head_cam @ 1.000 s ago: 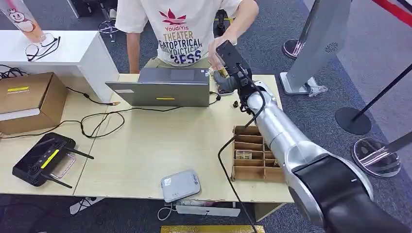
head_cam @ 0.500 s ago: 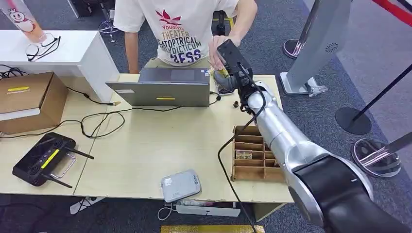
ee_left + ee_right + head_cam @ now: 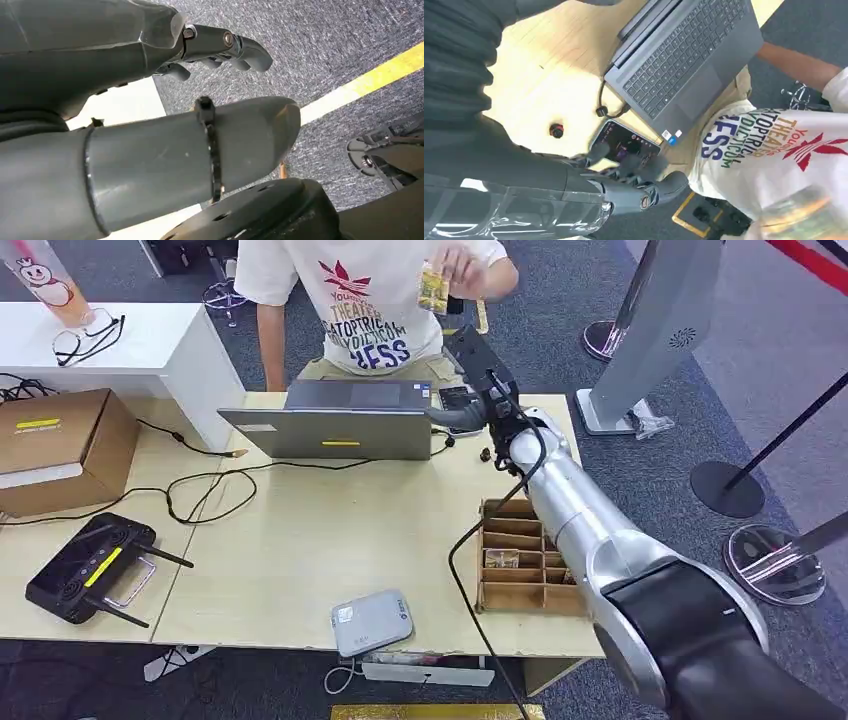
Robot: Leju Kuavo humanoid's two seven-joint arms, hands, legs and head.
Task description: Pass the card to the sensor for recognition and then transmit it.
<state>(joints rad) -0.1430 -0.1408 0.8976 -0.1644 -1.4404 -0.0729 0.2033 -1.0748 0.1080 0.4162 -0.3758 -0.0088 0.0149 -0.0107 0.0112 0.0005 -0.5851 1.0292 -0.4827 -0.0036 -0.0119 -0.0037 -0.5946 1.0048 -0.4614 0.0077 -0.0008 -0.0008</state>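
Holding nothing now, right hand (image 3: pixel 462 412) fingers spread | card (image 3: pixel 433 288) lifted away in person's hand (image 3: pixel 462 262)

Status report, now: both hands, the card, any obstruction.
Right hand empty, extended past the laptop. Left hand hanging, holding nothing. Card in the person's hand, raised above the table. Nothing in the way.

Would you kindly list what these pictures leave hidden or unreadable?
- Card, head view: too small to read; a blur at the right wrist view's edge.
- Right hand, head view: fingers behind its wrist camera.
- Person: cut off by the top edge.
- Phone screen: partly behind the fingers.
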